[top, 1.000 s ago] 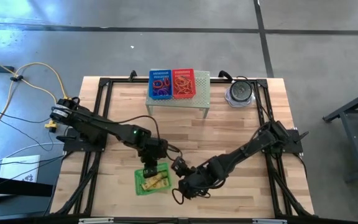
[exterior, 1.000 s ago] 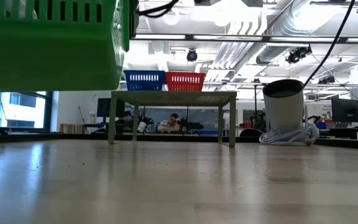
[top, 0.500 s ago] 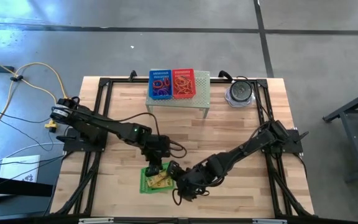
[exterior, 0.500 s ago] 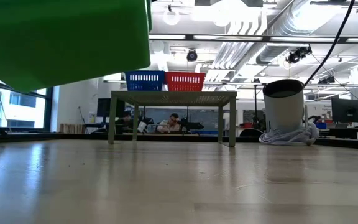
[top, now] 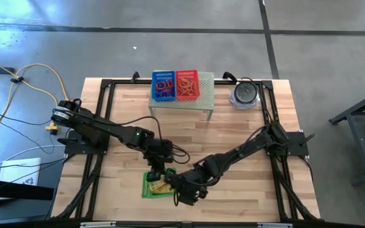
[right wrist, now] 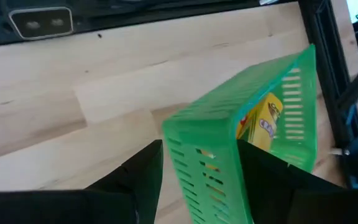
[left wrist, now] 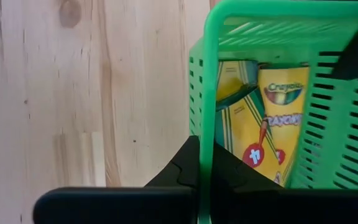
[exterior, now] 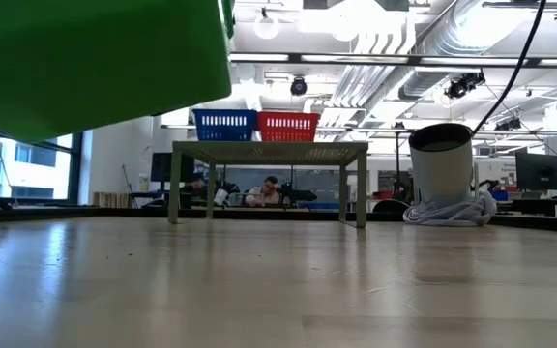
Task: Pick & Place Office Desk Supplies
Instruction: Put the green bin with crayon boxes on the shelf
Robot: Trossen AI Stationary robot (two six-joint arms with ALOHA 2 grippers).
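Note:
A green mesh basket [top: 156, 185] holding yellow crayon boxes [left wrist: 260, 118] hangs tilted above the table's near middle; in the low view its underside [exterior: 95, 58] fills the upper left. My left gripper [top: 154, 170] is at its far rim, shut on it. My right gripper [top: 177, 188] comes in from the right, and its fingers flank the basket's end [right wrist: 204, 155]. Coloured loops lie in the blue basket [top: 163, 85] and the red basket [top: 187, 85] on the pale green stand [top: 206, 95]. My left gripper pinches the green basket's rim [left wrist: 207, 134] at a side wall, one finger inside and one outside, coming from above. The basket is lifted clear of the table and tilted. My right gripper has the basket's end wall between its two open fingers [right wrist: 145, 171], one inside and one outside, not yet gripping, slanting in from the table's right. The basket sits tilted in this hold, off the table.
The stand with the blue and red baskets stands at the far middle of the table. A grey cylinder with a coiled white cable [top: 244, 94] sits at the far right corner. Bare wood lies between the stand and the arms.
My right gripper has moved toward the table's left, up to the green basket, and now flanks its end. The basket, level a second ago, has shifted slightly right and tipped, so its underside faces the low view.

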